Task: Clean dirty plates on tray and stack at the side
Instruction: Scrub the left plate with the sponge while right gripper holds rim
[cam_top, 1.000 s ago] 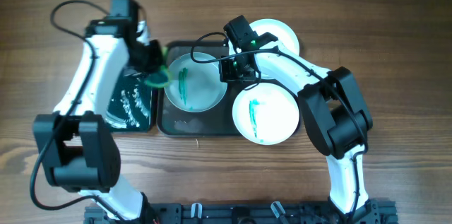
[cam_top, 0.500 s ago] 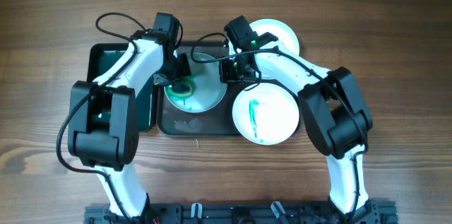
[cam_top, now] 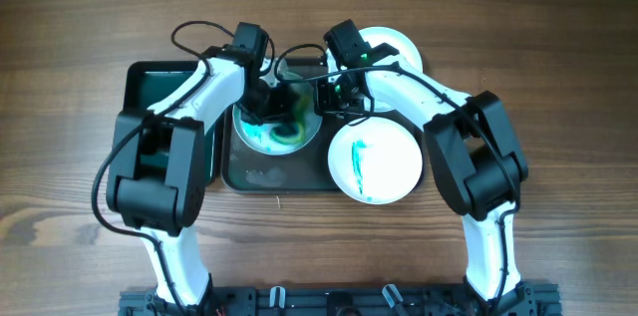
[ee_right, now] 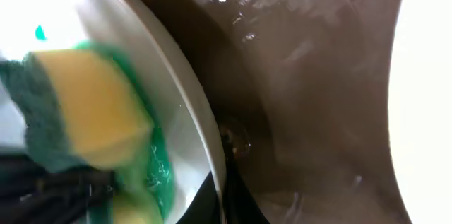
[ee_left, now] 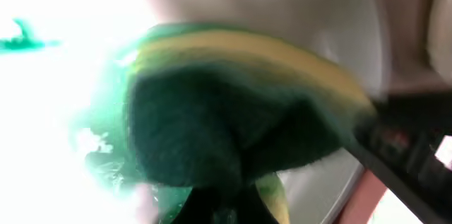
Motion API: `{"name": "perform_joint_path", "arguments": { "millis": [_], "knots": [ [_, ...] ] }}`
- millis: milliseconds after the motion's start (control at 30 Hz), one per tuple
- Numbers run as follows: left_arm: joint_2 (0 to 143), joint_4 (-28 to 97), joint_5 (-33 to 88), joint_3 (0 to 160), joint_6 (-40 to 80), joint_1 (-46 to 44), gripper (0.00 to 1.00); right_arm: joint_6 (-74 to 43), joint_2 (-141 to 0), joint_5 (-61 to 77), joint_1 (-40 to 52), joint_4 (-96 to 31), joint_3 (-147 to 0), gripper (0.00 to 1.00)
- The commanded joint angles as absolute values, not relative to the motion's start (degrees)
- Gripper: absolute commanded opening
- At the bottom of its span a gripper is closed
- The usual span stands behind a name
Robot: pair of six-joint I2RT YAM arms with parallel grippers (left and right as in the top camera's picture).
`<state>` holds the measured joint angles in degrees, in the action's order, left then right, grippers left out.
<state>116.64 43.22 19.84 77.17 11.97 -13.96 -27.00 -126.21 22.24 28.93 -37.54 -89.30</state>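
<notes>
Overhead: left gripper clamping the sponge scrubs the smeared plate, right gripper pinching its three-o'clock rim; streaked plate waits, clean plate at one o'clock.

The sponge in the left tool was soft yellow foam with a rough green face. Below it, the plate was glossy and smooth, the tray wet-shiny.
</notes>
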Motion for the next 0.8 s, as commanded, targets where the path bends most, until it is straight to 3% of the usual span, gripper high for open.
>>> {"name": "perform_joint_path", "arguments": {
  "millis": [0, 233, 433, 567, 667, 767],
  "knots": [
    [117.7, 41.6, -13.0, 77.1, 26.2, -13.3, 0.04, -26.8, -128.0, 23.8, 29.0, -38.2, -88.4, 0.04],
    [117.7, 43.5, -20.0, 77.1, 27.7, -13.4, 0.04, -27.0, -128.0, 23.8, 29.0, -38.0, -87.7, 0.04],
    [117.7, 52.0, 1.2, 77.1, 13.7, -13.4, 0.04, -26.9, -128.0, 25.4, 28.1, -37.9, -87.7, 0.04],
    [117.7, 59.4, 16.2, 77.1, -4.2, -13.4, 0.04, -27.0, -128.0, 25.6, 27.6, -37.9, -87.7, 0.04],
    [117.7, 60.4, 20.9, 77.1, -12.3, -13.4, 0.04, -26.9, -128.0, 25.6, 27.6, -38.0, -87.7, 0.04],
    [117.7, 57.8, 21.1, 77.1, -13.1, -13.4, 0.04, -27.0, -128.0, 25.6, 27.6, -38.0, -87.7, 0.04]
  ]
}}
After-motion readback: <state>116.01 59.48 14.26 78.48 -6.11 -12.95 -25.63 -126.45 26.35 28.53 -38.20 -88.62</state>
